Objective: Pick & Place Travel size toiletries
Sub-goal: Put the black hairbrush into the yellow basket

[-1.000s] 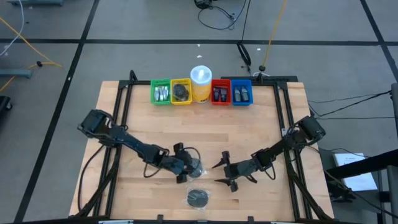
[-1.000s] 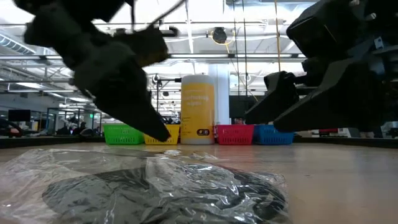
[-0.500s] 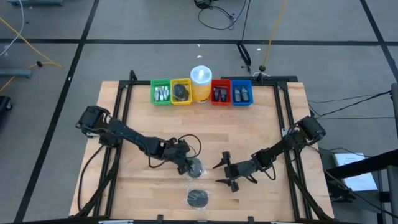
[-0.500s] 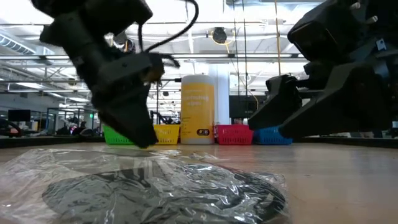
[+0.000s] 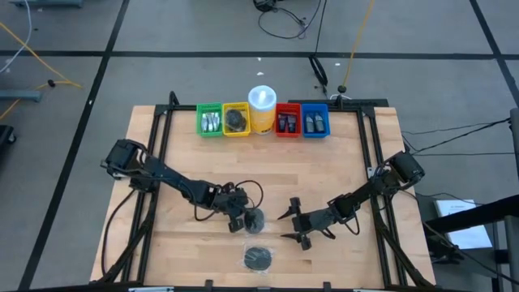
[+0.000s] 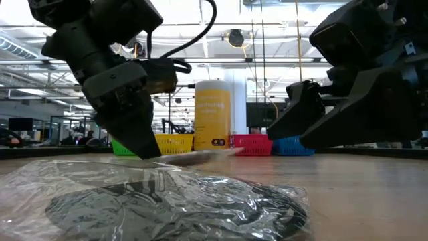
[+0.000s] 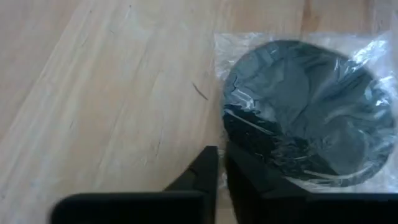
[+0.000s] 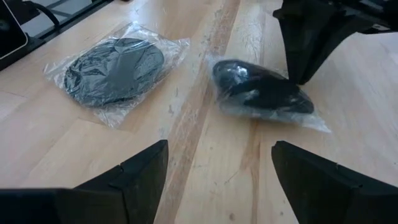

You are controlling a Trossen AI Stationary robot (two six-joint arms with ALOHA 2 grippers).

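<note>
A: Big stuff first. We see the light wooden table (image 5: 324, 178), then at its far edge a row of small coloured plastic bins (image 5: 263, 122) with a white cylindrical container with a yellow base (image 5: 262, 108) in the middle.

B: Arms next. We put the left gripper (image 5: 240, 220) near mid-table, fingers pinched together on the edge of a clear plastic bag holding a dark round flat disc (image 5: 255, 219). The left wrist view shows the jaws closed right at the bag's rim.

A: We agree. The right wrist view has that bagged disc (image 8: 261, 94) tilted, one side lifted off the wood, so it is gripped at the bag rather than lying flat.

B: Right gripper (image 5: 293, 224) sits just beside it on the other side, fingers spread, holding nothing.

A: Second bagged dark flat disc (image 5: 259, 258) lies flat near the front edge, apart from both grippers.

B: Key relation: the held disc hangs off the left fingertips toward the right arm; it is round, so no long axis. For the loose disc, we judge both grippers about equally near.
</note>
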